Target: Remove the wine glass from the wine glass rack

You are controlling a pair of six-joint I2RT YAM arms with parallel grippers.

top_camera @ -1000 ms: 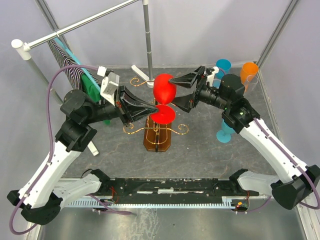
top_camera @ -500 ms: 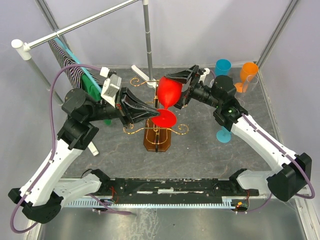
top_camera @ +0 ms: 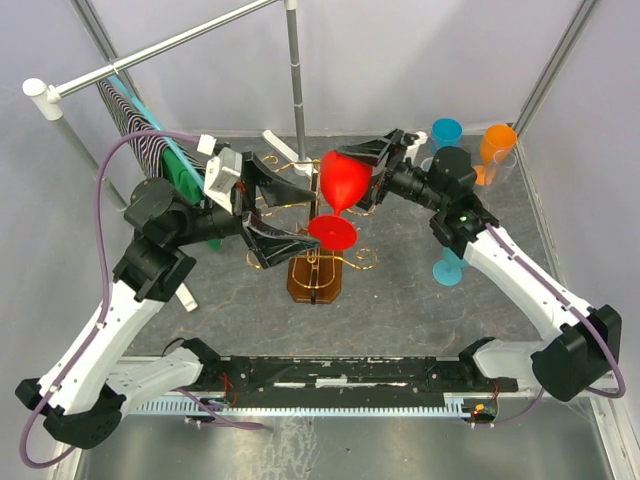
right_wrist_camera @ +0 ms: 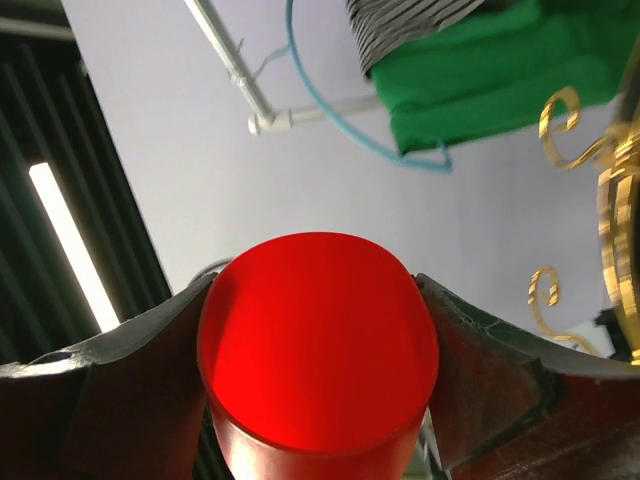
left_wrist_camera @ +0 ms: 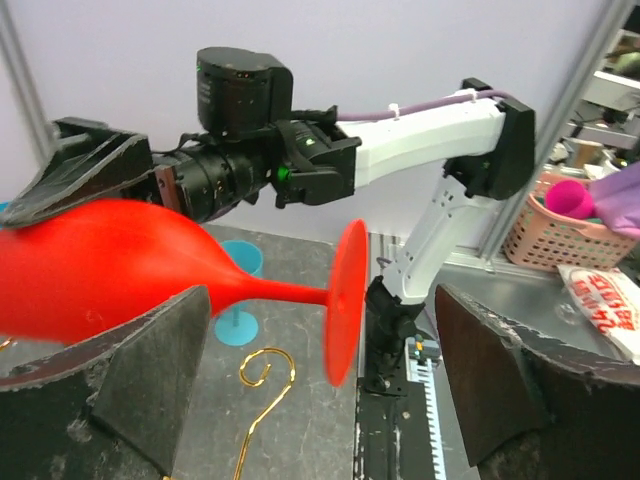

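left claw [top_camera: 314, 217] is standing wide open, its two fingers spread to either side of the round foot of the wine glass [top_camera: 345, 180] without touching it. in the left wrist view the stem is lying sideways across the gap between them. just below and ahead of that claw, the wine glass rack [top_camera: 313, 280] is standing on the tabletop [top_camera: 400, 310], with a gold curl showing under the stem, apart from it. right claw [top_camera: 352, 178] is clamping the red bowl, a finger pressing on each side, and is holding the glass tilted, foot towards the left claw. beyond the right claw's wrist, a blue glass [top_camera: 447, 131] and an orange glass [top_camera: 498, 142] are standing.
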